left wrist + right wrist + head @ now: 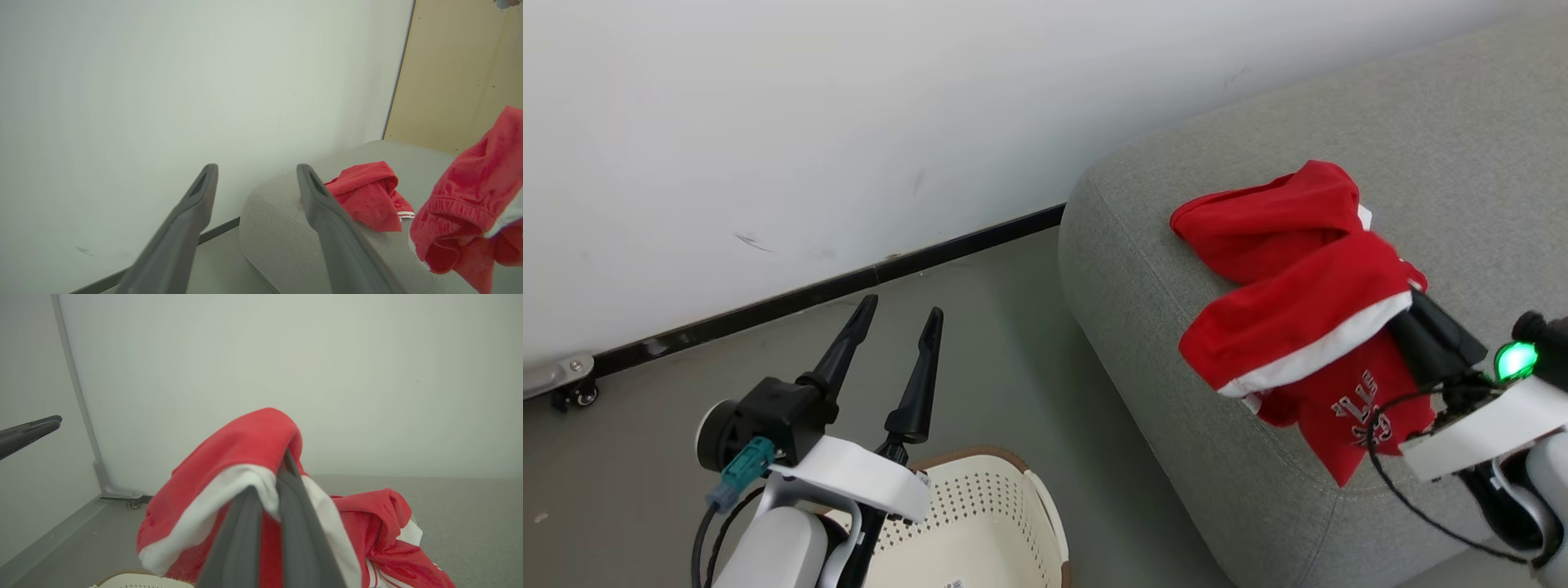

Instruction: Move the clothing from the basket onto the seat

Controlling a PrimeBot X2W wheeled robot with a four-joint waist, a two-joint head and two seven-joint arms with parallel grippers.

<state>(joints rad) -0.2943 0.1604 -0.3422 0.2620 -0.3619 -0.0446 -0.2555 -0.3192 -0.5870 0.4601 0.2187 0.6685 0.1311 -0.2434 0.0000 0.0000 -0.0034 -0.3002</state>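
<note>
My right gripper [1417, 314] is shut on a piece of red clothing [1298, 327] with a white band, held just above the front corner of the grey seat [1160, 269]. A part with white lettering [1364, 408] hangs below it over the seat's edge. In the right wrist view the cloth [237, 457] drapes over my closed fingers [294, 522]. Another red garment [363, 196] lies on the seat behind it. My left gripper [903, 307] stands open with nothing in it, above the cream basket [980, 452], whose visible part holds no clothing.
A white wall with a black baseboard [849, 282] runs behind the grey floor. A small caster [576, 396] sits at the wall's foot on the far left. A pale wooden panel [457, 73] stands behind the seat.
</note>
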